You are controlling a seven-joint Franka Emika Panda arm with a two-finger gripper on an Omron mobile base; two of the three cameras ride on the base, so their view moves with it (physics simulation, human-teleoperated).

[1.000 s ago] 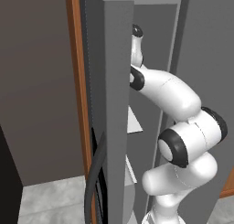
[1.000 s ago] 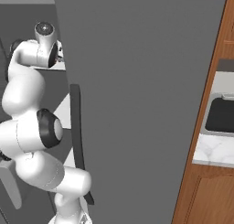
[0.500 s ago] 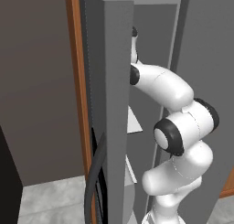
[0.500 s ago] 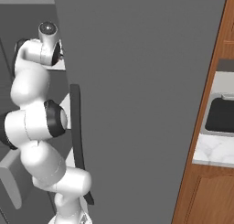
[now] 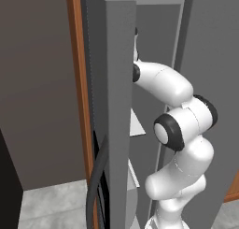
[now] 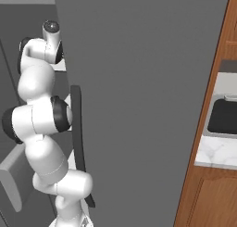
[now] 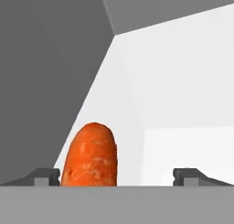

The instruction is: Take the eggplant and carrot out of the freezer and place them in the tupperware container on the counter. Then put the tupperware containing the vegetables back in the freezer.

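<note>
In the hand view the carrot [image 7: 90, 157], a bright orange stub, lies on the white floor of a freezer shelf. It sits between the fingertips of my gripper [image 7: 122, 176], close beside the left fingertip [image 7: 45, 175]. The jaws stand wide open and are not touching it. My arm reaches into the freezer [image 5: 114, 106] past its open grey door [image 6: 139, 105], and the hand end is hidden behind the door in both base views. The eggplant is hidden. The tupperware container is out of view.
A long dark curved handle [image 6: 77, 138] runs down the freezer door beside my arm. White inner shelves [image 5: 137, 125] jut out below the arm. At the right, the marble counter [image 6: 217, 152] holds a dark sink [image 6: 224, 117] over brown cabinets.
The arm's elbow has risen and folded closer to the freezer opening. The jaws have stayed open.
</note>
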